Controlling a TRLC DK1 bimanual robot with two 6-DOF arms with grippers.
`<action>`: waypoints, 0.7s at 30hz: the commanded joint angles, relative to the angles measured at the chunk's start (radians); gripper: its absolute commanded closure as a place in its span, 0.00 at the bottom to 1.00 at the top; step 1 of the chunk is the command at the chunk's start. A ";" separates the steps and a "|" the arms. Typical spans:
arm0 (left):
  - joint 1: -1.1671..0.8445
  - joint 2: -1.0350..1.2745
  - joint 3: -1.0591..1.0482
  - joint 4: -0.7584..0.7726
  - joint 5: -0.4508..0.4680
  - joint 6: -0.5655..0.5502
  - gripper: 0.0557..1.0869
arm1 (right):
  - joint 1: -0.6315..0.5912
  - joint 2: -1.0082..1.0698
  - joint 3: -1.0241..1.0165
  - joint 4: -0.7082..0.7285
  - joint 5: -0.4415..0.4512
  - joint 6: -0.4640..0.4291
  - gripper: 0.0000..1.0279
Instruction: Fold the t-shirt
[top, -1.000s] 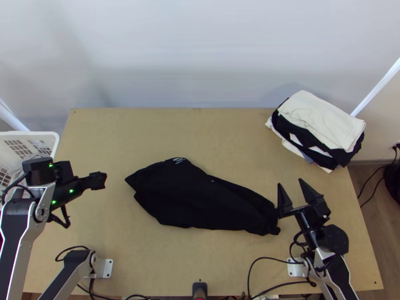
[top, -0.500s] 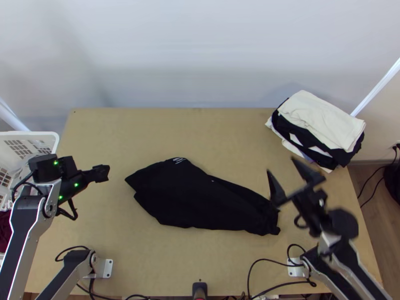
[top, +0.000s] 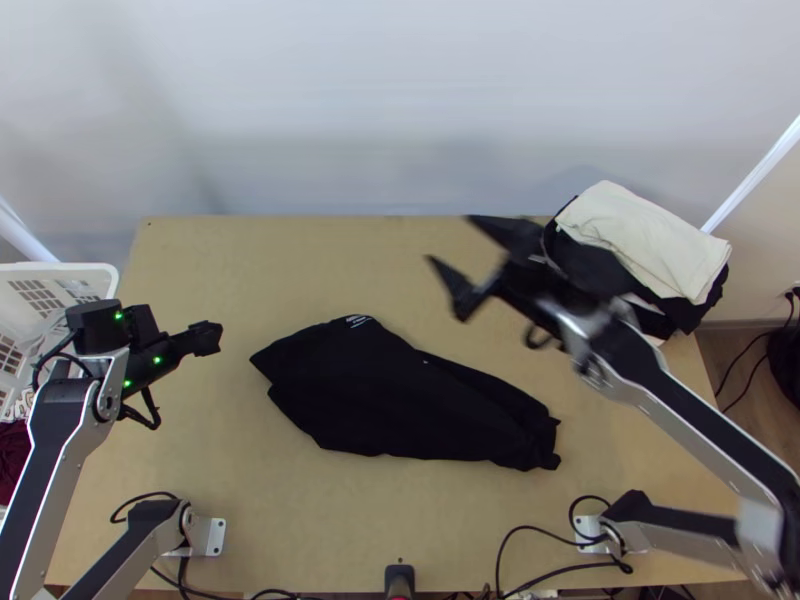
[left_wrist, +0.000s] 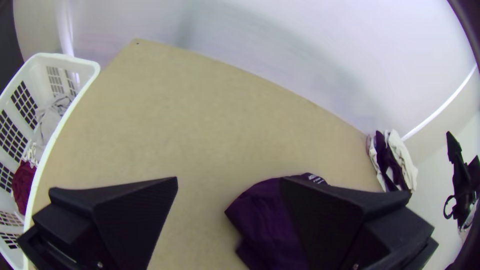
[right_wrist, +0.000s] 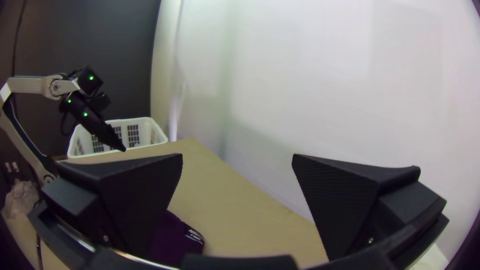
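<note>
Left gripper: fingers wide apart in left wrist view, nothing between them but bare surface and part of the shirt farther off. Sits left of the shirt, apart from it. Right gripper: fingers wide too, empty, both tips pointing toward the left side in top view. It's up over the far part of the surface, beyond the shirt, not touching it.

Shirt: black, mid surface, lying long and slantwise, left end farther from the near edge than the right end. Folded over on itself lengthwise, layers too dark to count. Left end comes to a point, small white print on its far edge; right end narrower, a bit bunched. Held by neither gripper.

Right arm stretches from its base across the right side, passing close by the pile in top view and covering part of it. Left arm along the left side.

Pile of folded clothes at far right corner, cream piece on top, black and white below. Basket, white, at the left edge, dark red cloth inside. Cables along the near edge.
</note>
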 joint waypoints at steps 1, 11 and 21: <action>0.041 0.004 0.006 0.013 0.007 -0.040 0.04 | 0.058 0.131 0.119 -0.033 -0.031 -0.045 0.04; 0.242 -0.003 0.012 0.008 -0.014 -0.034 0.04 | 0.236 0.456 0.352 -0.145 -0.057 -0.037 0.04; 0.311 -0.017 0.007 -0.001 -0.013 -0.025 0.04 | 0.290 0.781 0.619 -0.213 -0.057 0.057 0.04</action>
